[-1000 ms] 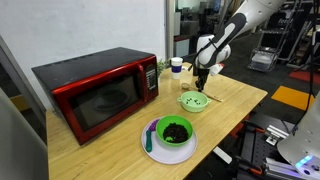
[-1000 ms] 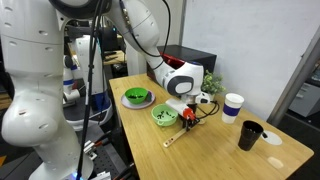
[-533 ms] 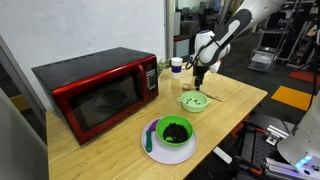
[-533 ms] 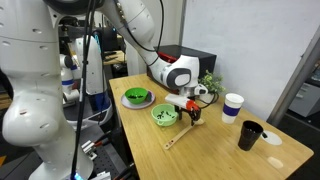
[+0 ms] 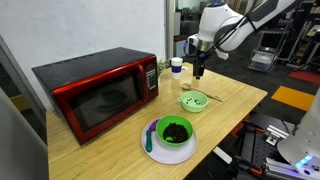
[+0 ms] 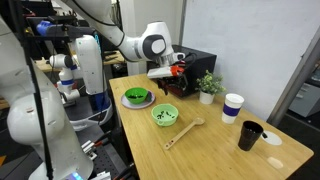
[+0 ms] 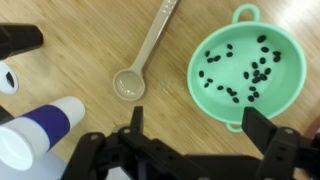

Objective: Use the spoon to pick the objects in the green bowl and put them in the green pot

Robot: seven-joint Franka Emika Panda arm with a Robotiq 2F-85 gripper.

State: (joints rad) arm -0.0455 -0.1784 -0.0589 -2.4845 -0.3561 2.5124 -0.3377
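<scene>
The pale wooden spoon (image 7: 148, 48) lies flat on the table just beside the light green bowl (image 7: 205, 100), which holds several small dark objects (image 7: 245, 70). Both exterior views show the spoon (image 6: 182, 131) next to the bowl (image 6: 164, 116) (image 5: 193, 100). The darker green pot (image 5: 175, 130) (image 6: 137, 97) sits on a white plate, apart from the bowl. My gripper (image 7: 197, 125) hangs open and empty well above the table, over the gap between spoon and bowl, as the exterior view of the gripper (image 5: 200, 70) confirms.
A red microwave (image 5: 95, 90) fills the table's back side. A purple and teal utensil (image 5: 150, 138) rests on the pot's plate. A white and blue cup (image 6: 233, 106), a black mug (image 6: 249, 135) and a small plant (image 6: 208, 85) stand beyond the spoon.
The gripper was partly shut low at the bowl; it has opened and risen well above the table. The spoon now lies free on the wood beside the bowl.
</scene>
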